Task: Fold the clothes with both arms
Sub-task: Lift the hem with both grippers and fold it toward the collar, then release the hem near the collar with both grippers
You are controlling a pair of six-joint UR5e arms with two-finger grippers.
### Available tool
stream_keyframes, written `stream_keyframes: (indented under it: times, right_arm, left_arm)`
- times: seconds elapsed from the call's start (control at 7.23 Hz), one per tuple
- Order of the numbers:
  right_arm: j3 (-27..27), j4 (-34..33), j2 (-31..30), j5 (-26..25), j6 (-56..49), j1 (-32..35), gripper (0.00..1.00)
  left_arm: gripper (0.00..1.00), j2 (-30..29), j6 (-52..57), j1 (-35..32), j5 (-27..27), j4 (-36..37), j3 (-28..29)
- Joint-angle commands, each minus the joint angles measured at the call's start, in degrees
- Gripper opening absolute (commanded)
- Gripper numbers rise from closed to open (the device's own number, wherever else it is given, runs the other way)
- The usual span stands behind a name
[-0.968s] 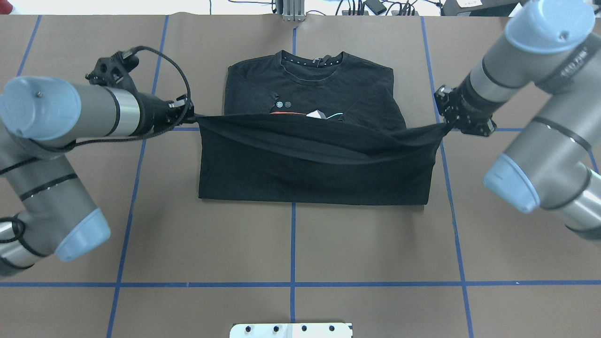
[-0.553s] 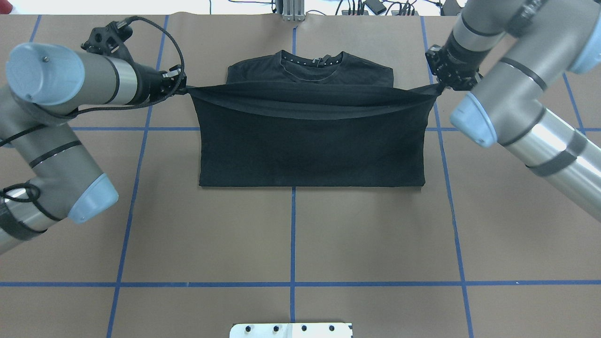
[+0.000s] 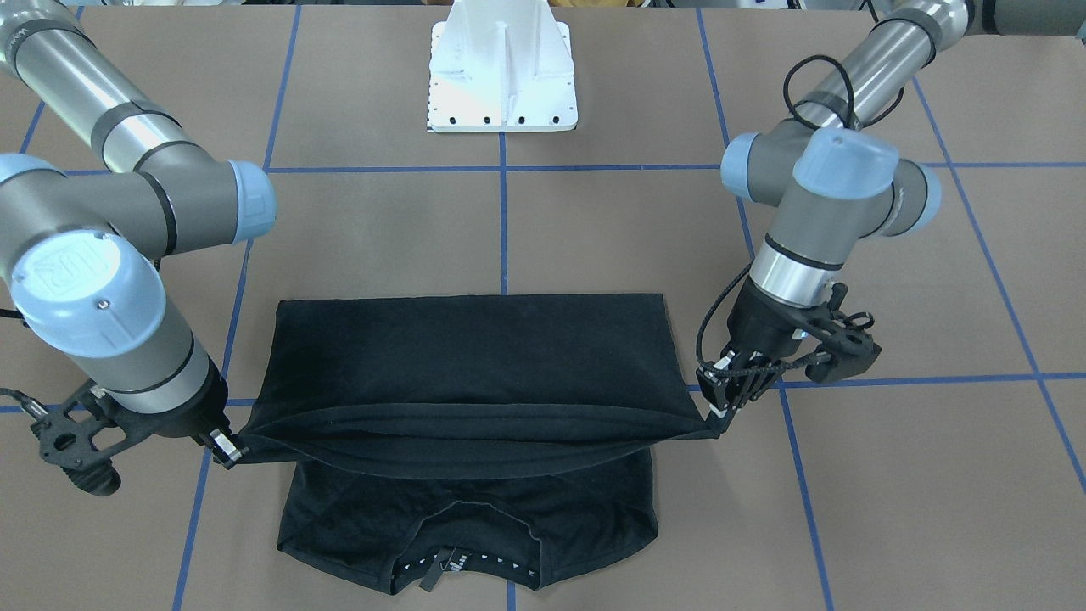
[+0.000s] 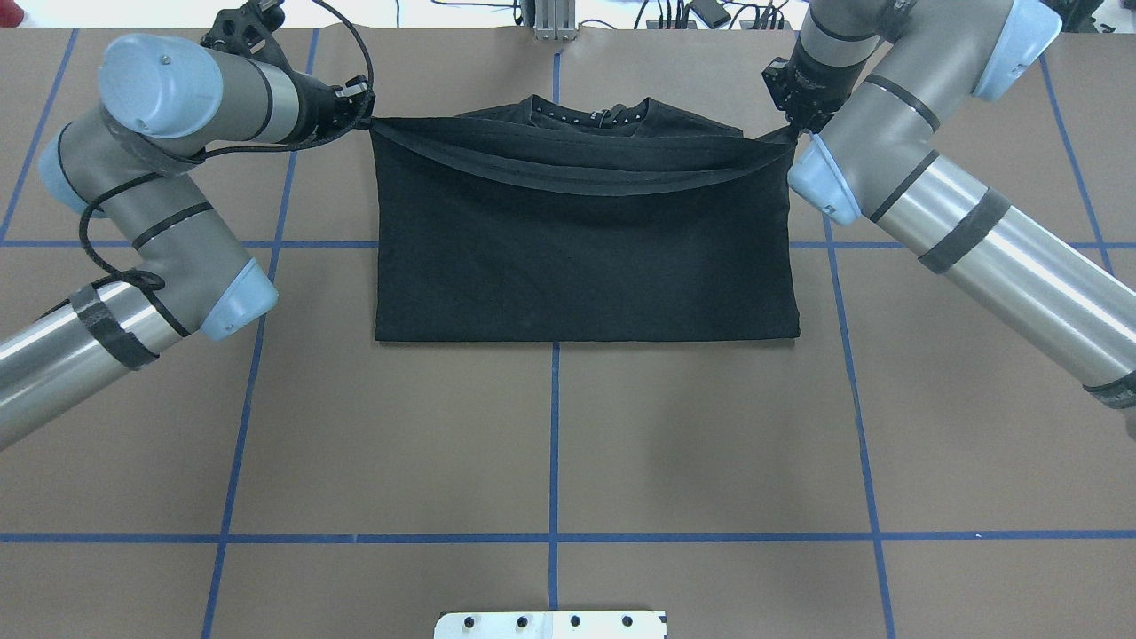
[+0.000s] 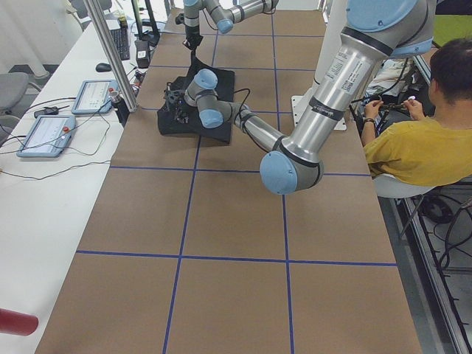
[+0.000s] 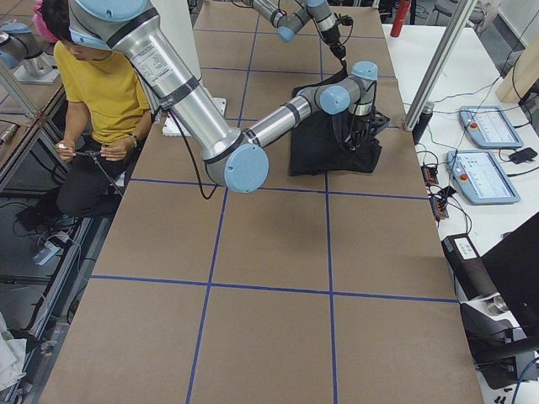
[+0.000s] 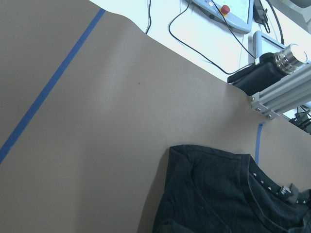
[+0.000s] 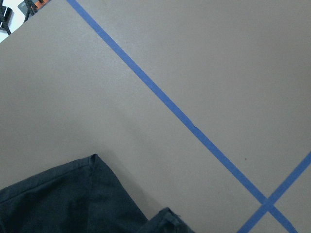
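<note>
Now the brown paper-covered table [image 4: 550, 444] bore the black short-sleeved fabric T-shirt [image 4: 586, 266], stretched between both grippers. Its lifted hem [image 4: 577, 180], carried closer to the collar [image 4: 593, 116] than before, was pinched at one corner by the black left gripper [image 4: 364, 122] and at the other by the black right gripper [image 4: 792, 131].

Brown table [image 4: 692, 444] gridded with blue tape [image 4: 554, 461]; white base mount [image 4: 550, 624] at one edge; black T-shirt [image 4: 586, 257] lies well beyond the mount, astride the centre line.

Bright, even light: soft shadows on table [image 4: 666, 435], glare along right arm [image 4: 1021, 257].
</note>
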Motion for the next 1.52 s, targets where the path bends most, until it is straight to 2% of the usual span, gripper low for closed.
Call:
stream_keyframes:
  times: [0.0, 0.28, 0.41, 0.55, 0.69, 0.83, 0.97, 1.24, 1.38]
  right_arm:
    - [-5.42, 3.47, 1.45, -4.85, -0.12, -1.68, 0.0]
    - [-7.98, 7.08, 1.36, -5.23, -0.2, -1.69, 0.0]
    - [-9.03, 8.92, 1.36, -5.23, -0.12, -1.78, 0.46]
    - [-9.12, 9.28, 2.67, -5.32, 0.06, -1.86, 0.99]
    - [-9.12, 9.29, 3.64, -5.23, 0.84, -1.78, 1.0]
    - [-8.34, 9.46, 3.91, -4.45, 1.11, -1.43, 1.0]
    - [-3.98, 9.37, 2.52, -3.75, 4.86, -1.51, 1.0]
    - [14.43, 9.64, -11.4, -3.65, 16.96, -5.01, 1.0]
    - [19.48, 11.2, -16.6, -3.91, 23.2, -7.38, 1.0]
  left_arm:
    - [0.0, -2.26, 0.11, -0.3, 0.35, -6.01, 8.54]
    - [0.0, -2.35, 0.11, -0.48, 0.35, -7.79, 10.59]
    - [0.25, -2.35, 0.11, -0.48, 0.44, -9.45, 12.42]
    - [0.62, -2.35, 0.19, -0.48, 0.44, -10.07, 12.44]
    - [0.77, -2.53, 0.2, -0.56, 0.44, -9.99, 12.44]
    - [0.77, -2.79, 0.2, -1.09, 0.35, -9.99, 12.44]
    - [0.77, -3.4, 0.2, -1.18, 0.18, -9.82, 12.27]
    - [0.77, -4.02, 0.11, -1.18, -0.09, -9.37, 12.09]
    - [0.77, -4.11, -0.07, -1.18, -0.09, -9.37, 11.57]
